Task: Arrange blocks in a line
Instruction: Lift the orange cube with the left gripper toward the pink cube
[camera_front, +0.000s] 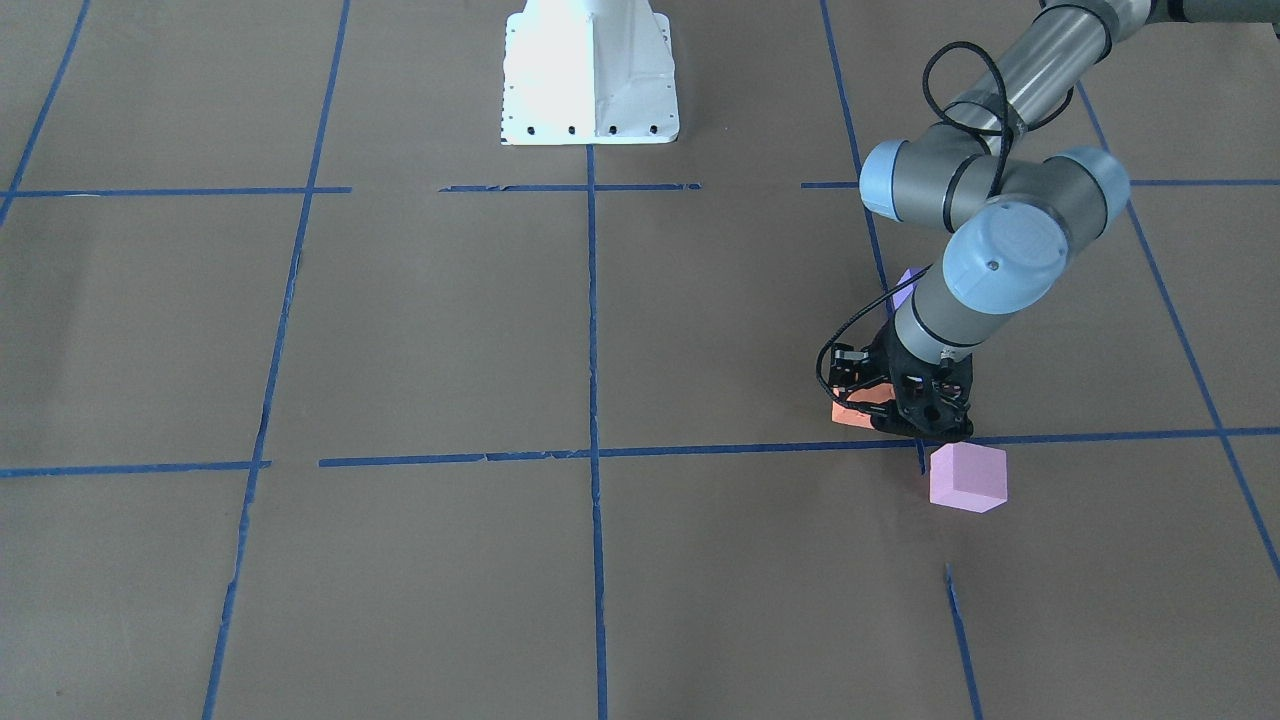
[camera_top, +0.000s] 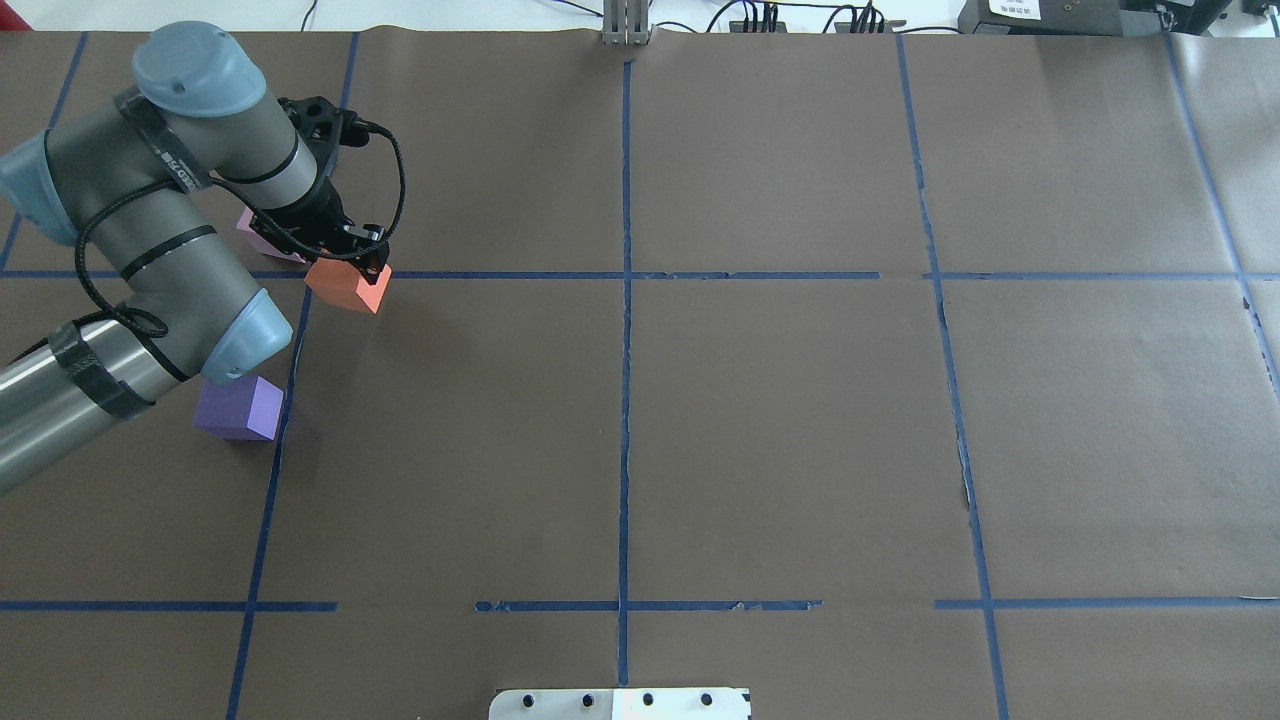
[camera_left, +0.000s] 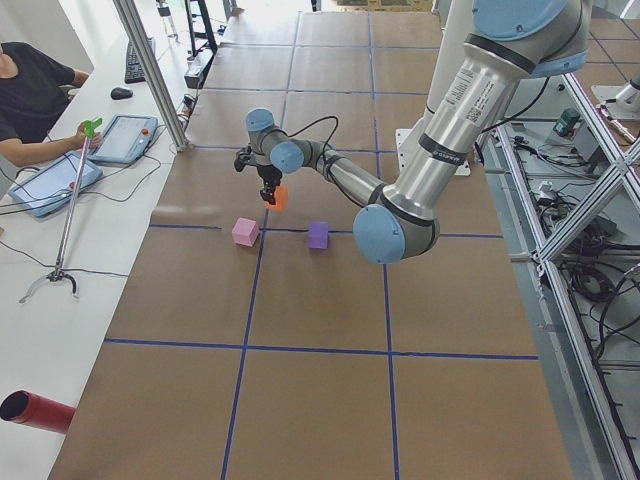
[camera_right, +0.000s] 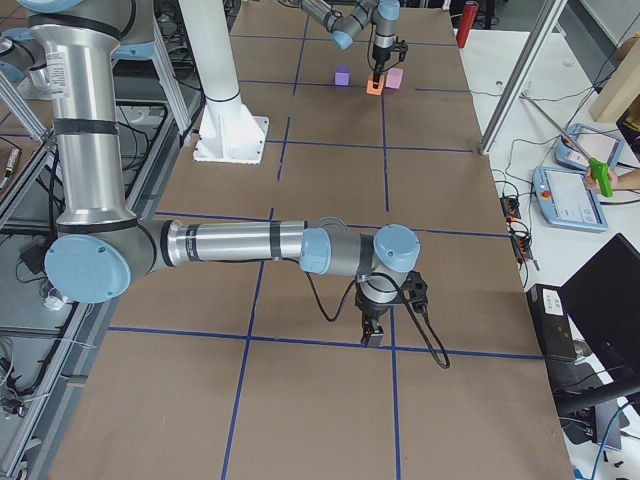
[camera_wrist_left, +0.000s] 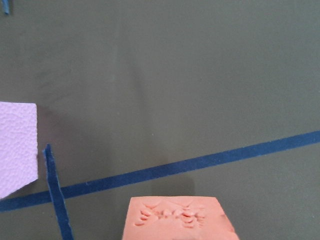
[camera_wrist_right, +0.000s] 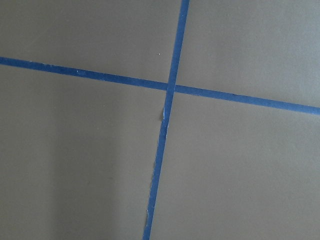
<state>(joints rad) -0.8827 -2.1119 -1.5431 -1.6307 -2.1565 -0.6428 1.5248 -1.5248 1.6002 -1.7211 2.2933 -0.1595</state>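
The left gripper (camera_top: 352, 264) clamps the orange block (camera_top: 350, 287) beside a blue tape line (camera_top: 500, 275) — pink block (camera_front: 967, 478) near, blue-violet block (camera_top: 240, 408) farther along the surface (camera_top: 780, 420). Right gripper (camera_right: 373, 336) — I cannot tell its width.

The orange block (camera_wrist_left: 177, 222) looks like matt foam, its upper face pitted with small dents. The pink block (camera_wrist_left: 17, 145) shows a fine pebbled grain, and the blue-violet block (camera_top: 245, 408) is equally dull. Matt brown paper (camera_top: 780, 430) carries frayed blue tape (camera_wrist_right: 165, 145). The left arm (camera_front: 1050, 55) has satin metal tubes and smooth plastic caps.
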